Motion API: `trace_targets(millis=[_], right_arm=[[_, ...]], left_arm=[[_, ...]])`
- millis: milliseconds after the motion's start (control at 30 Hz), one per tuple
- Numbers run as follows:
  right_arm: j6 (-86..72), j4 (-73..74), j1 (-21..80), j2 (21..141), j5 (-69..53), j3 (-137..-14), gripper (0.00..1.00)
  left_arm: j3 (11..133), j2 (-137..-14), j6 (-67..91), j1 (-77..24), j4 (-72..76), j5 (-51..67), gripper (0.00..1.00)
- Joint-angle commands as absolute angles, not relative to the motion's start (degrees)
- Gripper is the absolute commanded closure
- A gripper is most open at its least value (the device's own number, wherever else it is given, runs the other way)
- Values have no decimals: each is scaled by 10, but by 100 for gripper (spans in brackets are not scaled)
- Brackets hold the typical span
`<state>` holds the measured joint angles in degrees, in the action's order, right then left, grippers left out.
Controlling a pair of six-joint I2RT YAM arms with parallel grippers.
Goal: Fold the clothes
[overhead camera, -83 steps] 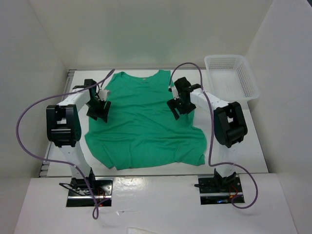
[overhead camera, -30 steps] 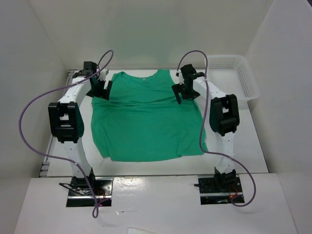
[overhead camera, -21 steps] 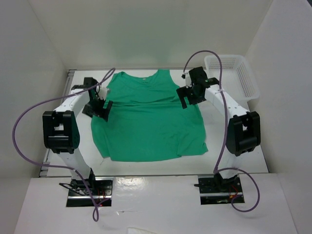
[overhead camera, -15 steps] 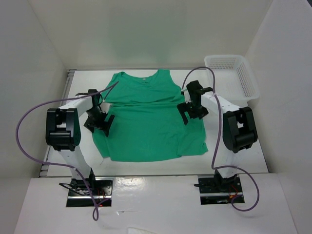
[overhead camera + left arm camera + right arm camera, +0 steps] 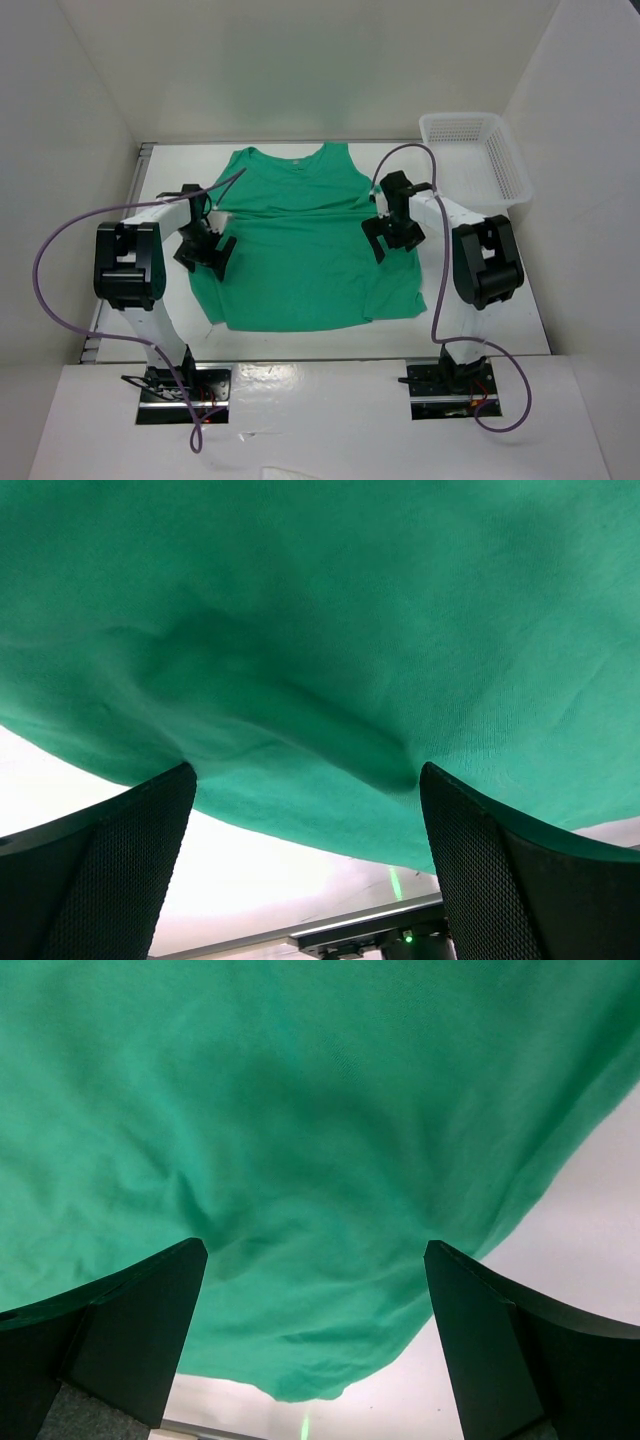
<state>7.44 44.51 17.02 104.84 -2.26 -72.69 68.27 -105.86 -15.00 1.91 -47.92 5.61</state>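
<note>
White table (image 5: pixel 530 300) in a white-walled booth. The left hand (image 5: pixel 207 257) and right hand (image 5: pixel 391 240), both wide open and empty, hover over the side edges of the green T-shirt (image 5: pixel 300 260), which lies spread flat. They seem low, so closing may bunch the thin fabric and skew the fold.

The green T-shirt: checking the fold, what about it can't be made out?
Top view: the left gripper and right gripper hide the side edges of the T-shirt beneath them.
Wrist views: cloth fills most of both frames, outline cut off at the edges.
All views: lower layers, under the top one.
</note>
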Motion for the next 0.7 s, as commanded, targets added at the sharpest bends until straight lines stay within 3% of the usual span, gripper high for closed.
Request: trace_targets(millis=[0, 667], right_arm=[[83, 432, 176, 1069, -4, -719, 1], [112, 416, 170, 1142, 65, -755, 1]], left_arm=[[638, -1080, -179, 18, -471, 68, 1], [675, -1093, -252, 47, -499, -61, 1]])
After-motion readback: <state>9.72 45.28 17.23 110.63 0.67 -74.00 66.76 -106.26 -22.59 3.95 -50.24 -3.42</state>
